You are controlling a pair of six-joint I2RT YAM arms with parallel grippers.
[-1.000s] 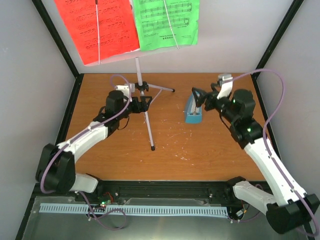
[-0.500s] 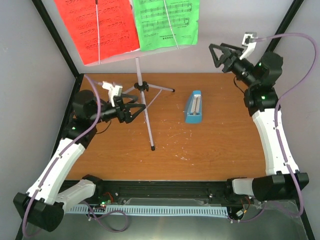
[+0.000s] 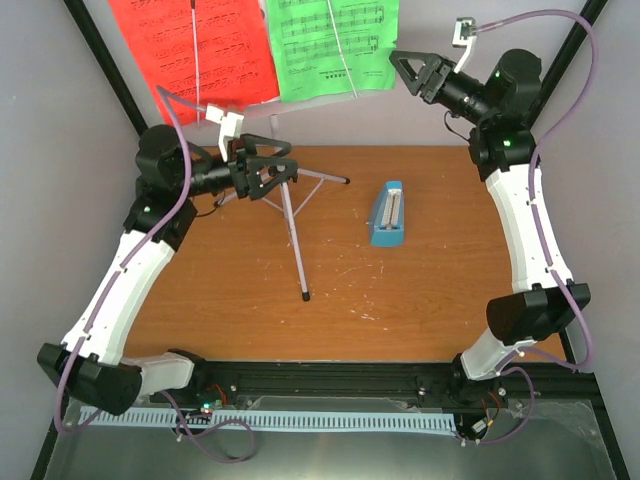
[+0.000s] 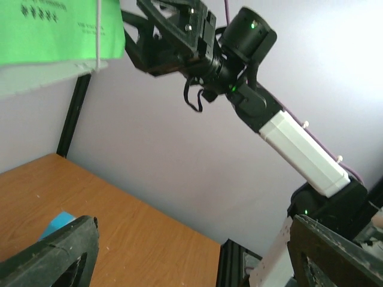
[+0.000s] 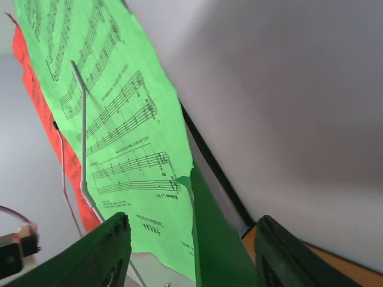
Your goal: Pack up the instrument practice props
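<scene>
While both arms reach high toward the back of the cell, the left gripper (image 3: 288, 160) hangs in front of the stand (image 3: 291, 215) — level, from overhead, with the hub where its legs meet the pole. Its fingers (image 4: 54, 257) are spread wide, and the wrist camera shows only wall and table (image 3: 430, 290) between them, so nothing is in its grasp. Whether a finger brushes the pole cannot be told. The stand is upright at the table's back left, one leg running toward the near edge. On its tray (image 4: 36, 75) sit the red page (image 3: 195, 55) and the green page (image 3: 330, 40), side by side, red on the left, each crossed by a thin wire holder. The right gripper (image 3: 405, 76) is up beside the green page's right edge, near the lower corner, jaws about half open and empty. Its wrist camera looks along that sheet — the page's lower edge lies ahead, in the gap between the two fingers (image 5: 108, 251) — but contact with the paper cannot be made out. The metronome (image 3: 388, 213) rests on the table right of the stand, well apart from both grippers.
</scene>
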